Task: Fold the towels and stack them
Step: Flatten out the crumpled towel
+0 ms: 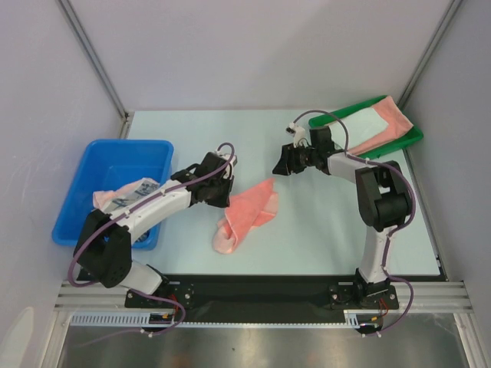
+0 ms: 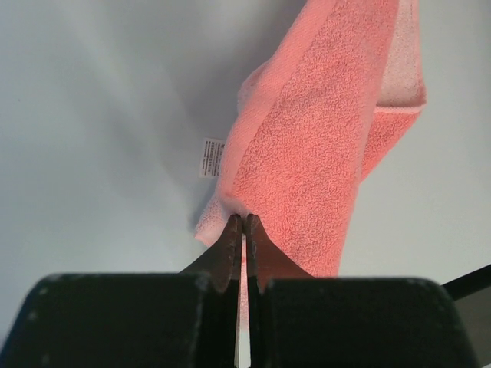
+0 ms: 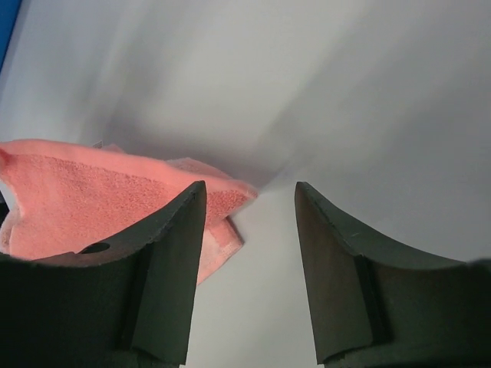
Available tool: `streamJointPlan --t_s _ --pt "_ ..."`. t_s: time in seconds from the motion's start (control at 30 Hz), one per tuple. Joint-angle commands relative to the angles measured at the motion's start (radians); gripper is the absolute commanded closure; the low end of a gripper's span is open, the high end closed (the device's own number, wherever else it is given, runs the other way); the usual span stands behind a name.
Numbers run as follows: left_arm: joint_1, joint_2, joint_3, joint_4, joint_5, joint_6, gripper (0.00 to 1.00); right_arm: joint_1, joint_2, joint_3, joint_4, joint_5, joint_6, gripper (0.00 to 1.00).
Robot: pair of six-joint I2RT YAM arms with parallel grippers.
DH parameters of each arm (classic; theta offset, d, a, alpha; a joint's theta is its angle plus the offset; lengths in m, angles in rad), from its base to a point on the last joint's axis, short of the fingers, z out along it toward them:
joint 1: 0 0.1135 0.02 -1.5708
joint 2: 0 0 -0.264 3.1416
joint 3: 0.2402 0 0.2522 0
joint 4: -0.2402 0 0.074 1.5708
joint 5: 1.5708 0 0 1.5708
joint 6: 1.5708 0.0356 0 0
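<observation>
Left gripper (image 2: 242, 222) is clenched on the edge of the salmon towel (image 2: 307, 153). Its two tips are pressed together, with the terry cloth pinched right at their point. A small white label (image 2: 211, 157) hangs off the fold just beside the grip.

From above, the salmon towel (image 1: 245, 215) lies mid-table (image 1: 322, 230), crumpled lengthwise. Its long axis runs on a slant from a near-left end up to a far-right corner. The left gripper (image 1: 222, 192) has it by the left-hand side of that strip.

Right gripper (image 3: 249, 188) has its fingers spread wide and nothing between them. It hovers just beyond the towel's far-right corner, near it but not touching. In its own view the cloth (image 3: 100, 199) sits almost wholly to the left. Only the pointed corner peeks past the left finger toward the gap.

So the left arm is the one already on the towel, and the right is the one with ground to make up. I'd judge it has to shift toward the left arm and come down along the strip's axis, so that the corner falls inside the spread fingers rather than beside them.

Other towels (image 1: 380, 123) lie in the green tray (image 1: 414, 136) far right, and more (image 1: 123, 193) in the blue bin (image 1: 115, 153).
</observation>
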Motion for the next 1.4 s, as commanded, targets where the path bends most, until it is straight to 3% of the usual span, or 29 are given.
streamJointPlan --t_s 0.0,0.23,0.83,0.87,1.0,1.17,1.27,1.37 --pt "0.012 0.01 -0.001 0.025 0.035 0.025 1.0 -0.013 0.066 0.062 0.022 -0.088 -0.048 0.46" --pt "0.023 0.027 0.006 0.022 0.035 0.027 1.0 -0.024 0.139 0.061 0.06 -0.243 -0.036 0.49" --pt "0.035 0.057 0.008 0.028 0.035 0.016 1.0 -0.036 0.189 0.047 0.101 -0.311 -0.017 0.53" --pt "0.035 0.059 0.008 0.031 0.035 0.014 1.0 -0.036 0.187 0.036 0.126 -0.313 -0.011 0.54" --pt "0.036 0.065 0.011 0.031 0.03 0.011 1.0 -0.036 0.187 0.027 0.167 -0.313 0.023 0.74" --pt "0.038 0.065 0.02 0.039 0.035 0.007 1.0 -0.036 0.179 0.02 0.157 -0.299 0.013 0.75" --pt "0.038 0.067 0.014 0.044 0.042 0.005 1.0 -0.036 0.192 0.02 0.175 -0.313 0.036 0.68" --pt "0.038 0.057 0.003 0.048 0.044 0.002 1.0 -0.025 0.204 0.024 0.186 -0.323 0.043 0.71"
